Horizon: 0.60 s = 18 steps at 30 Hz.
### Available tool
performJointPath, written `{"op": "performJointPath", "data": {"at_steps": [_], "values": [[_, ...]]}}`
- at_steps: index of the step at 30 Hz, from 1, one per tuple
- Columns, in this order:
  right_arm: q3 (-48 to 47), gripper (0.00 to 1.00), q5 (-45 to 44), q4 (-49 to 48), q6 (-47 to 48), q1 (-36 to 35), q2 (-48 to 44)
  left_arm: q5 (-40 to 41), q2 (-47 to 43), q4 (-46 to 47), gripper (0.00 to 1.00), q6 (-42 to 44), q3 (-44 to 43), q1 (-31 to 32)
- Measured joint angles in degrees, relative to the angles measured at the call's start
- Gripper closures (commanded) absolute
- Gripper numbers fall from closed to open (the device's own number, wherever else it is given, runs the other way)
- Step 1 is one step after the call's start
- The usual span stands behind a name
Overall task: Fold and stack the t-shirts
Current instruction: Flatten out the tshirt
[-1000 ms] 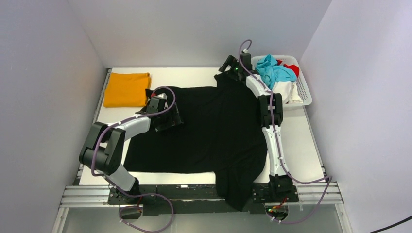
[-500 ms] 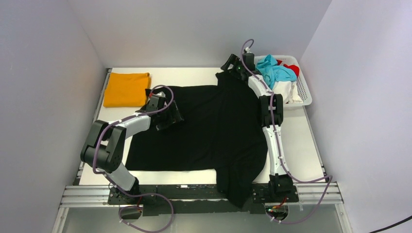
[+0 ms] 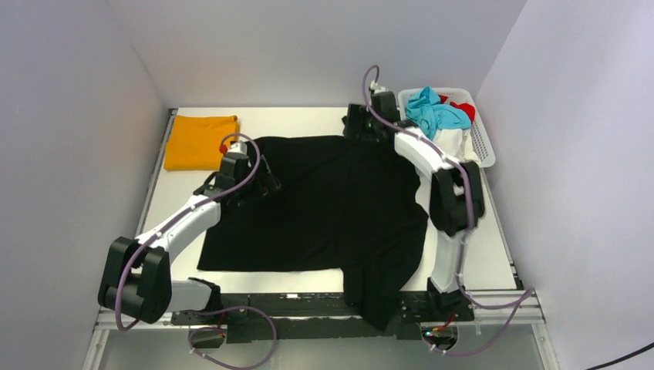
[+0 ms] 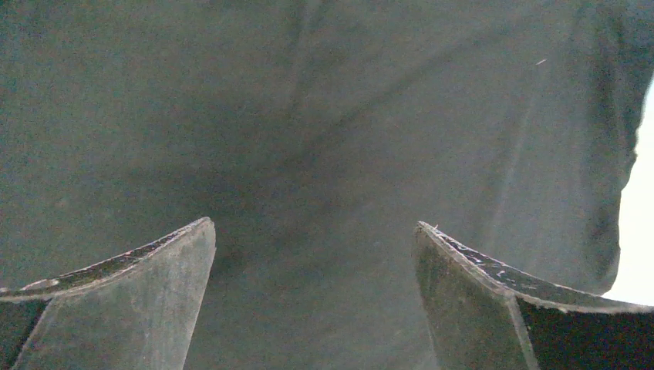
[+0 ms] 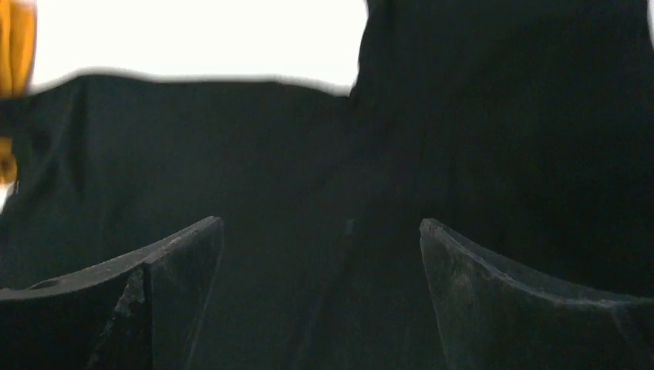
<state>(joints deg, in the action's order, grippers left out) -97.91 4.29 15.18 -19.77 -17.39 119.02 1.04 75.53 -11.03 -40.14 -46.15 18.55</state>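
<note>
Count on the white table top (image 3: pixel 301 122): two t-shirts, one basket, two arms. Far-left corner: one orange-yellow cloth t-shirt (image 3: pixel 200 141), folded to a flat rectangle, nothing stacked on it. Just right of it the left gripper (image 4: pixel 314 223) sits over the upper left part of the large black cloth t-shirt (image 3: pixel 332 208). In the wrist view its two fingers stand wide apart with only black cloth seen below the gap and nothing pinched. The black t-shirt lies spread flat over the middle of the table, its far left corner overlapping the orange-yellow one's right edge. Its near right part spills over the front edge between the arm bases. The right gripper (image 5: pixel 321 220) is at the shirt's far right corner. Its fingers are likewise spread, with dark cloth beneath and a sliver of orange-yellow at the left edge of that wrist view. Neither set of fingertips touches the cloth. The right arm's white links run along the shirt's right edge and cover part of it. Far-right corner: one white plastic lattice basket (image 3: pixel 483 142), partly hidden by the right arm. It holds three visible cloths: a turquoise cloth (image 3: pixel 432 112), a red cloth (image 3: pixel 464 108) and a white cloth (image 3: pixel 455 142).
</note>
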Motion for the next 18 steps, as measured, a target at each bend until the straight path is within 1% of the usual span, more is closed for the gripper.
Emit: {"op": "performJointPath", "data": {"at_steps": [1,3,6,9,13,16,18], "values": [[4.35,0.00,-1.27,0.13,-0.04,-0.92,-4.04,0.24,-0.85,0.07,0.01,-0.02,1.40,-0.13],[17.00,0.00,-3.30,-0.57,-1.40,-3.78,-14.56,0.00,-1.62,0.59,0.01,-0.07,4.79,-0.66],[32.74,0.00,-4.22,0.15,-4.07,-5.66,-26.25,-2.14,-1.33,1.84,0.01,-0.48,10.47,-2.43],[42.07,0.00,-5.79,3.65,-5.60,-4.63,-30.77,-4.46,0.57,4.04,0.01,-1.20,13.27,-4.13],[47.80,0.00,-5.77,6.34,-6.12,-1.66,-30.01,-7.45,4.33,11.93,0.00,-2.12,12.87,-6.29],[47.91,0.00,-5.79,5.95,-6.16,0.50,-27.45,-9.27,6.73,15.65,0.01,-2.95,12.33,-8.11],[45.51,0.00,-5.77,5.44,-6.12,1.75,-25.29,-9.92,7.52,16.85,0.00,-3.23,12.13,-9.31]]}}
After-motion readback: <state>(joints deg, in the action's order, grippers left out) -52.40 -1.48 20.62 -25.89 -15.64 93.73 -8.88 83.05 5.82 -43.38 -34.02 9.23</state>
